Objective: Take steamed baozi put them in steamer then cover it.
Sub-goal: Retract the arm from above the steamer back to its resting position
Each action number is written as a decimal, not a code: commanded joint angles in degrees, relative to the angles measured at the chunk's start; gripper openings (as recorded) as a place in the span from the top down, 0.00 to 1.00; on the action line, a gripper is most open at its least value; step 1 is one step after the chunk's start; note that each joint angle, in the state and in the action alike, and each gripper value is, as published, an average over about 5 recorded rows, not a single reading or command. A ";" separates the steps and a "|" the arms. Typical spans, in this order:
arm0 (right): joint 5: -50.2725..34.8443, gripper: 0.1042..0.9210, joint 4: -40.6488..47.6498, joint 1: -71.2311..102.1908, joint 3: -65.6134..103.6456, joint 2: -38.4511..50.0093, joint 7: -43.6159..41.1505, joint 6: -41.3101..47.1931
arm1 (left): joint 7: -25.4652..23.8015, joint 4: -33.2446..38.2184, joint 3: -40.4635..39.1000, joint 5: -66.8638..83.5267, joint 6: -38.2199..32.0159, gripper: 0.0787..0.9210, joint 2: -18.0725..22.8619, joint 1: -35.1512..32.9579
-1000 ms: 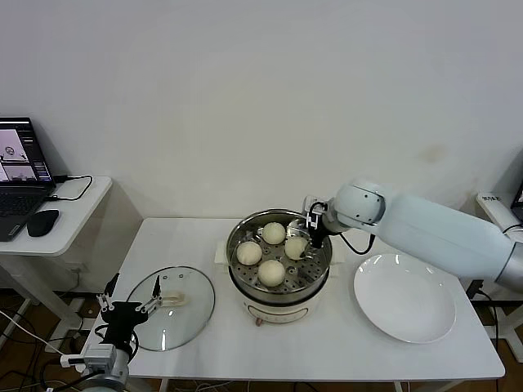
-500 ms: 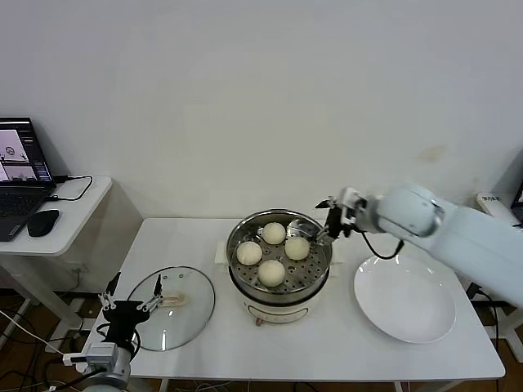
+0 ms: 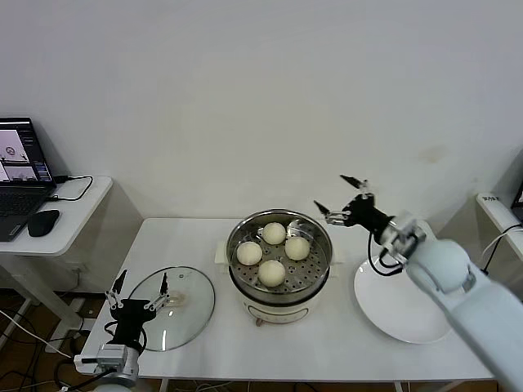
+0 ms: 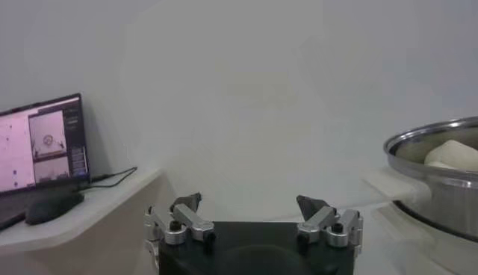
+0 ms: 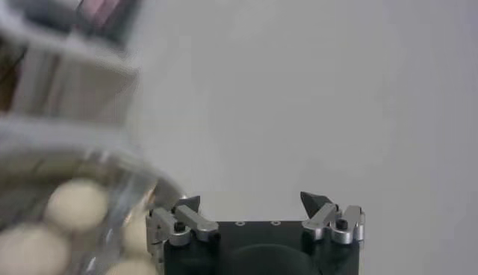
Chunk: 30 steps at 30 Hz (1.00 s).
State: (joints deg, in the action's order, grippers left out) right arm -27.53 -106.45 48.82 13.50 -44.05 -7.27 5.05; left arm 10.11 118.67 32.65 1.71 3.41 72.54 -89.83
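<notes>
Working outward from our left gripper [image 3: 137, 304], spread wide at the near edge of the cover [image 3: 170, 307], we should probably pinch its central handle [image 3: 173, 300] squarely, while our right gripper [image 3: 342, 196], open and empty, hangs beside the steamer [image 3: 280, 260] holding four steamed baozi [image 3: 272, 271].

Nothing readable here, honestly. The laptop [image 3: 20, 175] on the side desk has its screen lit, with small window panels showing, but any writing on it is way too tiny to make out in the head view or the left wrist view. No labels, brands or numbers show on anything else.
</notes>
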 commanded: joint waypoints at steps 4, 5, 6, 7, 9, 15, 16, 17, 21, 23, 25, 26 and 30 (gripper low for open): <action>5.19 0.12 0.82 32.36 37.75 -30.35 -3.33 -12.38 | -0.93 -7.75 -0.82 -23.50 -4.92 0.12 -1.41 1.80; 5.54 0.12 1.02 33.12 38.24 -31.54 -3.76 -12.42 | -0.92 -8.49 -0.68 -25.33 -4.99 0.12 -1.61 1.93; 6.11 0.12 1.35 33.97 38.62 -32.48 -4.16 -12.56 | -1.01 -9.23 -0.54 -27.28 -4.99 0.12 -2.04 1.89; 6.81 0.12 1.74 34.74 38.86 -33.11 -4.45 -12.76 | -1.16 -9.82 -0.43 -29.09 -4.94 0.12 -2.56 1.72; 8.27 0.12 2.49 36.20 39.06 -33.67 -4.71 -13.18 | -1.55 -10.65 -0.10 -33.23 -4.79 0.12 -3.92 0.80; 9.87 0.12 2.79 37.48 41.60 -34.55 -3.30 -12.74 | -1.49 -12.91 3.99 -57.37 -9.22 0.12 -6.61 -3.60; 9.96 0.12 2.77 37.55 41.98 -34.61 -3.05 -12.62 | -1.78 -13.04 4.72 -61.29 -10.05 0.12 -6.88 -4.57; 10.10 0.12 2.78 37.65 42.23 -34.64 -2.87 -12.59 | -1.98 -13.06 5.22 -64.44 -10.49 0.12 -7.09 -5.44; 10.80 0.12 2.92 38.10 42.40 -34.92 -2.69 -12.77 | -1.54 -13.55 6.74 -72.95 -11.58 0.12 -7.15 -7.05; 11.00 0.12 2.99 38.19 42.30 -35.17 -2.67 -12.83 | -0.87 -14.05 6.80 -74.79 -11.88 0.12 -7.09 -6.78; 11.13 0.12 3.04 38.25 42.13 -35.35 -2.63 -12.89 | -0.24 -14.61 6.40 -75.71 -12.15 0.12 -7.00 -6.02; 11.19 0.12 3.07 38.28 42.04 -35.39 -2.60 -12.93 | -0.10 -14.96 6.12 -76.04 -12.23 0.12 -6.93 -5.36; 11.40 0.12 3.16 38.45 41.83 -35.37 -2.45 -13.05 | -0.72 -17.24 4.60 -77.12 -12.15 0.12 -6.92 -1.72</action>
State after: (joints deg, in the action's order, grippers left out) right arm -17.29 -103.54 84.80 52.70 -76.90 -9.76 -7.18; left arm 9.27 105.13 37.02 -61.07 -6.77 66.54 -93.60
